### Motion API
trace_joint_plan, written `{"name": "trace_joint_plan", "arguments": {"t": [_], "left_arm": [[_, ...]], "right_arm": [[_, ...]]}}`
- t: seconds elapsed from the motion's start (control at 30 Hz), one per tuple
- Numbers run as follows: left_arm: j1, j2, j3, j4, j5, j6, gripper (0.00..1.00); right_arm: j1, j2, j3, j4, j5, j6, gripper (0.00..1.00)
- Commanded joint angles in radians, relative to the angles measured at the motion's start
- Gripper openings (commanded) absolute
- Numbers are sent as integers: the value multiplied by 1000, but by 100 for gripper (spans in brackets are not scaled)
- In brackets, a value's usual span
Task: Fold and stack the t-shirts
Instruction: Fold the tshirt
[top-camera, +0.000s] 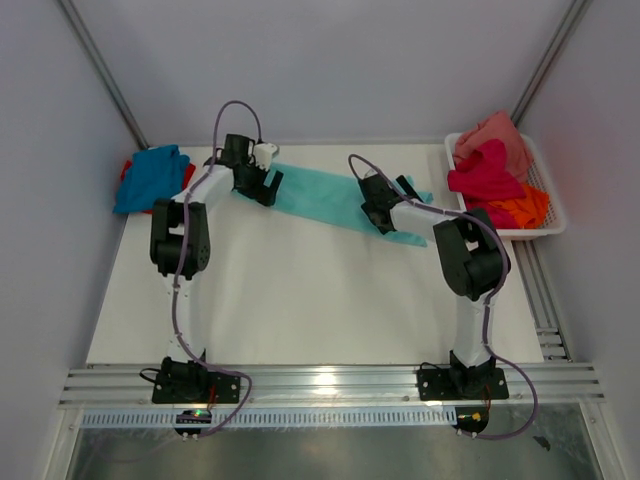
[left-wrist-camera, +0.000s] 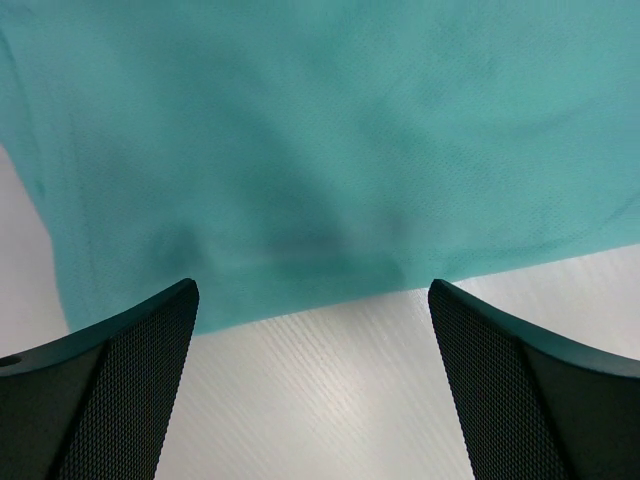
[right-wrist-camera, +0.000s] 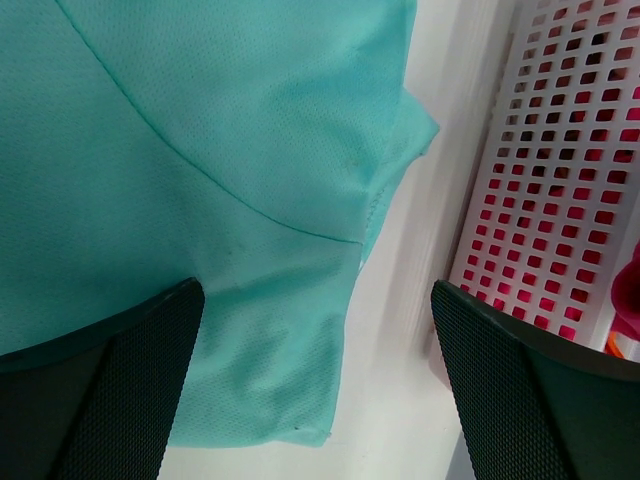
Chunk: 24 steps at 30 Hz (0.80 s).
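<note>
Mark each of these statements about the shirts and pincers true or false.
1. The left pincer is open at the edge of the mint-teal t-shirt. True.
2. The blue t-shirt lies in the white basket. False: it lies at the far left of the table, on top of a red t-shirt.
3. The magenta t-shirt is in the white basket. True.
4. The right pincer is shut on the mint-teal t-shirt. False: its jaws stand open over the shirt's right end and hold nothing.
</note>
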<state>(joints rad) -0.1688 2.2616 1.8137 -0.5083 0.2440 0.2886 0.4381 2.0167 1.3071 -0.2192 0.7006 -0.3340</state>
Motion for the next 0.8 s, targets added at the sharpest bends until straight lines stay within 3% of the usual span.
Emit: {"name": "trace_joint_plan", "arguments": {"t": [0.0,0.27,0.5,0.77], "left_arm": [[0,-131,34,34,17,-32,99],[-1,-97,187,74,11,-83,99],[-1,58,249,59,2,-43,99],[-1,128,251,54,-2,-8,99]], "right_arm": [[-7,-84,-3,-35,2,12,99],[-9,-167,99,-94,-26,24,99],[-9,-98,69,-46,40,15,100],[-29,-10,96,-48,60,27,99]]}}
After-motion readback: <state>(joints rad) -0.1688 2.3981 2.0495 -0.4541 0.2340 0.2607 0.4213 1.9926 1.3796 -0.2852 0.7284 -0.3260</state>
